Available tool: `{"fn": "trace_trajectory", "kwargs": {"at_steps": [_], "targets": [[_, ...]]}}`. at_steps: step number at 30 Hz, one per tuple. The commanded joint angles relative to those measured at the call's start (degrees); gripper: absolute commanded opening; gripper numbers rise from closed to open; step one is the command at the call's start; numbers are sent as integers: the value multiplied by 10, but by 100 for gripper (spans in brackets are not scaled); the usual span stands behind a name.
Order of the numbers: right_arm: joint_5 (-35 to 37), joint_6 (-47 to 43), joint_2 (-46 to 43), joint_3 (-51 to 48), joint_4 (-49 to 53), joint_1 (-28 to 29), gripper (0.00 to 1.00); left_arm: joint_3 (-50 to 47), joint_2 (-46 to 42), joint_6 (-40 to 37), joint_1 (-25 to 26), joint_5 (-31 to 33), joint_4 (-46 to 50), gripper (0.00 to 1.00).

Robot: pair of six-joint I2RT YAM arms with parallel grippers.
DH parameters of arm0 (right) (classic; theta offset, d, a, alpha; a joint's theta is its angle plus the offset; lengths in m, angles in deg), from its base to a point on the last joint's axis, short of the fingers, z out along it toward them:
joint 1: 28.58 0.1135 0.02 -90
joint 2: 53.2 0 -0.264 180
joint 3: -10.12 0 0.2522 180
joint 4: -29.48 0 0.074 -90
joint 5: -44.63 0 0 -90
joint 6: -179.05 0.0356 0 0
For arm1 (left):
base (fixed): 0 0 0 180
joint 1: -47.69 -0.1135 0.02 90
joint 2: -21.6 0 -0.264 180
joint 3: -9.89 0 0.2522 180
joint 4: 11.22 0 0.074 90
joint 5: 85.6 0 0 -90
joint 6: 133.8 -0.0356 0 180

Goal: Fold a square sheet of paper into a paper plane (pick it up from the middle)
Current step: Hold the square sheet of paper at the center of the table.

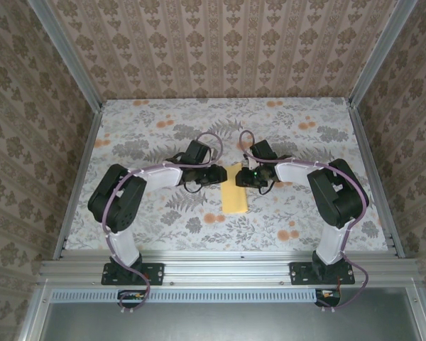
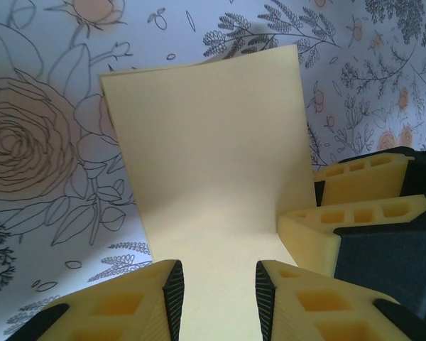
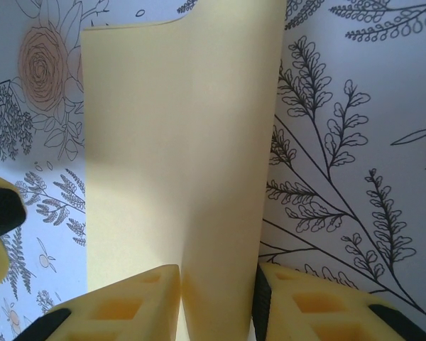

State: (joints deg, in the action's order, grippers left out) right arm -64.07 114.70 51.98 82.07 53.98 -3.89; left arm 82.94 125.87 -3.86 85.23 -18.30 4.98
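Note:
The square sheet of paper (image 1: 236, 199) is plain yellow and shows as a narrow strip on the flowered cloth between the two arms. My left gripper (image 1: 223, 175) is at its far left side. In the left wrist view the left gripper (image 2: 216, 277) has its jaws apart, with the paper (image 2: 206, 156) showing through the gap and bending upward further on. My right gripper (image 1: 245, 177) is opposite, very close to it. In the right wrist view the right gripper (image 3: 216, 280) holds a raised fold of the paper (image 3: 220, 177), which fills the gap and touches both fingers.
The flowered cloth (image 1: 163, 142) covers the table. Metal frame rails (image 1: 78, 185) run along both sides, and patterned walls close in the left, right and back. The right gripper's fingers (image 2: 355, 213) sit close beside the left gripper's.

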Motion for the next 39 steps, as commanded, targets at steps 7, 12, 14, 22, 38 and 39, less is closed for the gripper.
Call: {"fn": "trace_trajectory", "kwargs": {"at_steps": [7,12,14,22,38,39], "targets": [[24,-7,20,0,53,6,36,9,27,19,9,-15,-22,33],[25,-5,21,-1,52,6,36,10,37,21,13,-21,-27,24],[25,-5,21,0,52,7,36,11,42,21,15,-24,-28,20],[26,-4,23,0,53,8,36,6,52,11,18,-24,-14,8],[32,-2,15,9,60,8,38,-4,73,-26,18,5,38,5],[35,-2,10,8,60,8,40,-3,74,-28,18,6,41,5]]}}
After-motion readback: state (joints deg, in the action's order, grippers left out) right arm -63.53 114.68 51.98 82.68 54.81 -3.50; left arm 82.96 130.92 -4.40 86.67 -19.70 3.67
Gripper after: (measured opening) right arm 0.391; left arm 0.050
